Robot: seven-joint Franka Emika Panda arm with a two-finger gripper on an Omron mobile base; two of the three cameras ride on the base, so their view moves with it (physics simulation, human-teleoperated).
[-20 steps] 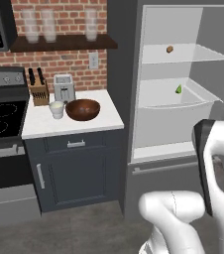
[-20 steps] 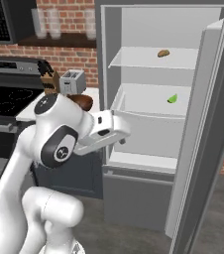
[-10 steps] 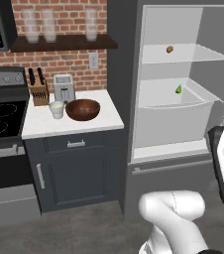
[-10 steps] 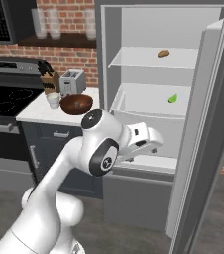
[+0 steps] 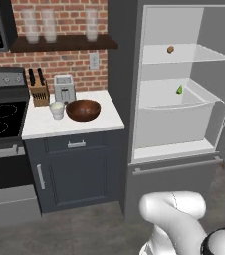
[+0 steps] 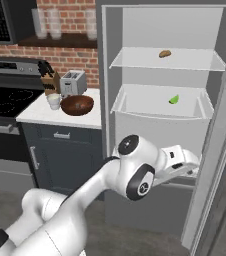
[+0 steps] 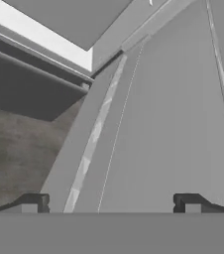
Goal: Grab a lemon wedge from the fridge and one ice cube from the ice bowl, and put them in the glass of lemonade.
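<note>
The lemon wedge (image 6: 174,100), tip tilted toward upper right, lies mid-frame right in the open fridge (image 6: 135,30) below a brown lump (image 6: 165,53); the gripper (image 7: 109,203) is spread, empty.

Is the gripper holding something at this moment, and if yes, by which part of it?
Nothing is held. In the hand view the gripper is open, with nothing between its fingertips. The lemon wedge lies in the fridge.

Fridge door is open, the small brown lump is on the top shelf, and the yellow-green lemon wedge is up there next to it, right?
Not quite. The tall dark-grey fridge is open and the small brown rounded lump sits on the top clear shelf, but the tiny yellow-green lemon wedge lies one level lower, on the clear shelf above the white bin. The right base view shows both levels clearly.
</note>
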